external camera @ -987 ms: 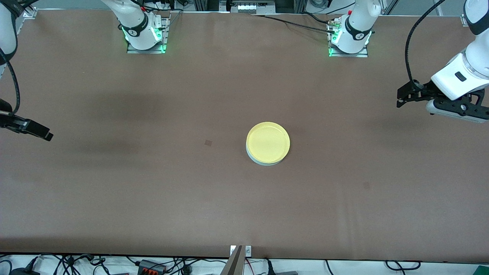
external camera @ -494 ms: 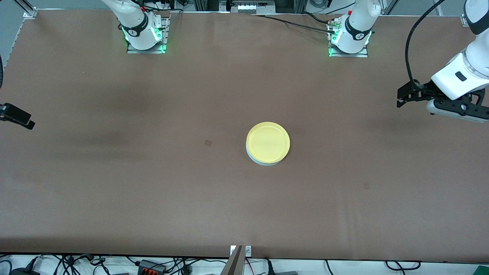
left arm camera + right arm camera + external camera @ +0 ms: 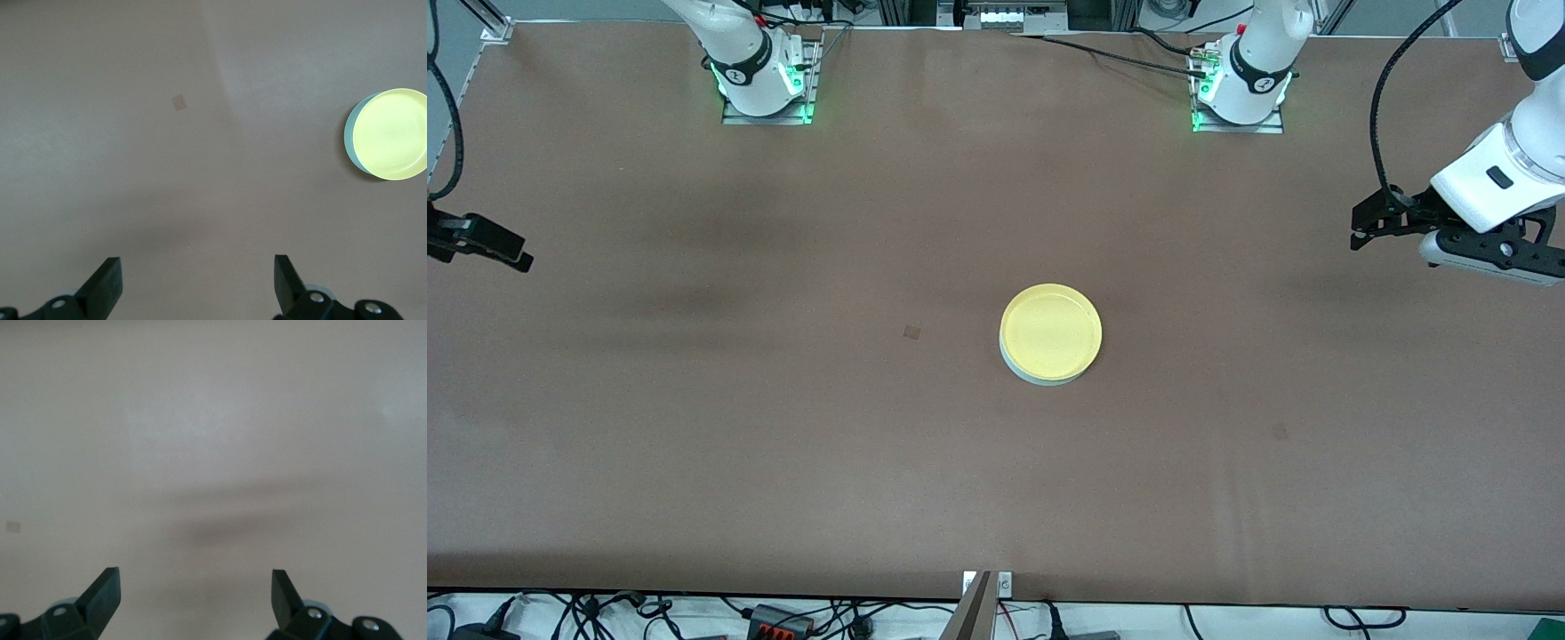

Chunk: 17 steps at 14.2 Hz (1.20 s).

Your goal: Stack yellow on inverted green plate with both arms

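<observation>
Round pale yellow plastic plate (image 3: pixel 1050 332) sits atop the pale mint-green plastic plate (image 3: pixel 1040 377), its rim clearest from the left wrist. The left gripper (image 3: pixel 197 280) and right gripper (image 3: pixel 195 595) hover with fingers spread wide over the brown worktop (image 3: pixel 783 444), each well apart from the stack.

Bare brown table (image 3: pixel 783 444) lies all round the yellow (image 3: pixel 1050 332) stacked on the green plate (image 3: pixel 1040 377) — the only obstacle — with left gripper (image 3: pixel 1360 227) and right gripper (image 3: pixel 511 258) spread wide, raised over the table's ends.
</observation>
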Tool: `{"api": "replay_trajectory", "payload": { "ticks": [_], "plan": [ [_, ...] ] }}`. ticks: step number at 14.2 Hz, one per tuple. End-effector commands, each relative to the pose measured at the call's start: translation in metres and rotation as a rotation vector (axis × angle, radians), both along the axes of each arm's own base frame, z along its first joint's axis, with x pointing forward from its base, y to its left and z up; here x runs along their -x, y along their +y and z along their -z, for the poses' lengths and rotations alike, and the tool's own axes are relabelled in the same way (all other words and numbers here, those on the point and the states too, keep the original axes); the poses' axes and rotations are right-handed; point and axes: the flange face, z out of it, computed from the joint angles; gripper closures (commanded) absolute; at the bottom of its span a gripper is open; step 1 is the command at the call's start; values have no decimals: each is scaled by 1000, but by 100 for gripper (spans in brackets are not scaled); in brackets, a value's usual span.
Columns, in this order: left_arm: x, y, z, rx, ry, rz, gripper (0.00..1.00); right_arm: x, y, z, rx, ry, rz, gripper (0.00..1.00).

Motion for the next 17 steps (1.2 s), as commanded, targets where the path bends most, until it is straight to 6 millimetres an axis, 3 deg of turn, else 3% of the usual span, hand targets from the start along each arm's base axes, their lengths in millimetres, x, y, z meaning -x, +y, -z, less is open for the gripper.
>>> {"api": "replay_trajectory", "payload": {
  "ticks": [1,14,17],
  "plan": [
    [1,-1,-7,6,3,11,0,28,2,2,13,4,-38,0],
    [1,-3,-7,6,3,8,0,40,8,4,10,12,-13,0],
    [1,-3,-7,6,4,4,0,53,10,7,9,4,-21,0]
  ]
}}
